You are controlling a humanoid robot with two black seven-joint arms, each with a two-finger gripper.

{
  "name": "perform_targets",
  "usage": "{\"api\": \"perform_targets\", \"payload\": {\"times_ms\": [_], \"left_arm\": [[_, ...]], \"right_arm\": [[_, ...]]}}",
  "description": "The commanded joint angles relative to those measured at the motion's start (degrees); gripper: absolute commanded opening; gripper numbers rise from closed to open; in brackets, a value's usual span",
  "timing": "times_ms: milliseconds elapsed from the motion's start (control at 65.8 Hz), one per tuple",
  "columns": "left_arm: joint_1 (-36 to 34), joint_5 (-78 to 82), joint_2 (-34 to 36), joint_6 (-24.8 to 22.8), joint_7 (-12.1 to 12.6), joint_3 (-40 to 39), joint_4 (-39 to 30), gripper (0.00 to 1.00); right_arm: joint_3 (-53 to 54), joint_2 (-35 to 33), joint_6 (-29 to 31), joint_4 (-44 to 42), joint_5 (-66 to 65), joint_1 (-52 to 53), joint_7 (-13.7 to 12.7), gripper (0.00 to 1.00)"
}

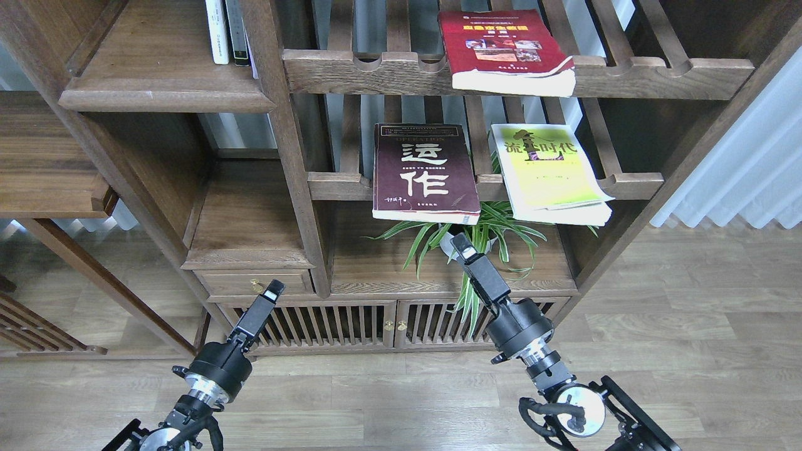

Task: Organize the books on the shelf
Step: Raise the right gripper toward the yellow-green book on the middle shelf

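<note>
While lying flat across slatted shelves (514, 69), well right of solid shelf (166, 94): red book (504, 50) above, maroon book (425, 172) and yellow-green book (546, 170) below, all overhanging the rails. Likely to tip off if nudged from beneath. Right gripper (462, 245) raised just under maroon book, left gripper (271, 291) low; both empty, opening impossible to tell.

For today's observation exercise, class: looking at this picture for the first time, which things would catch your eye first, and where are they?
Three books lying flat on slatted shelves stand out: the red book on the upper rail, and below it the maroon book with big white characters beside the yellow-green book, all overhanging the front edges. Under them a green plant spreads its leaves. In the foreground, the left hand and right hand point up toward the shelves, holding nothing.
</note>
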Motion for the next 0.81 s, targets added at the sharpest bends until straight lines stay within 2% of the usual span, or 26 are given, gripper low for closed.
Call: {"api": "perform_targets", "payload": {"times_ms": [0, 122, 228, 593, 791], "left_arm": [[0.1, 0.0, 0.0, 0.0, 0.3, -0.7, 0.1, 1.0], [0.1, 0.0, 0.0, 0.0, 1.8, -0.5, 0.0, 1.0], [0.1, 0.0, 0.0, 0.0, 1.9, -0.6, 0.0, 1.0], [0.1, 0.0, 0.0, 0.0, 1.0, -0.6, 0.4, 1.0], [-0.2, 0.0, 0.0, 0.0, 1.9, 0.3, 0.8, 1.0]], "right_arm": [[0.0, 0.2, 0.0, 0.1, 1.8, -0.4, 0.1, 1.0], [0.0, 0.2, 0.0, 0.2, 2.0, -0.9, 0.2, 1.0], [0.0, 0.2, 0.0, 0.1, 2.1, -1.2, 1.1, 1.0], [-0.2, 0.2, 0.0, 0.0, 2.1, -1.2, 1.2, 1.0], [-0.1, 0.2, 0.0, -0.1, 2.1, -1.2, 1.2, 1.0]]}}
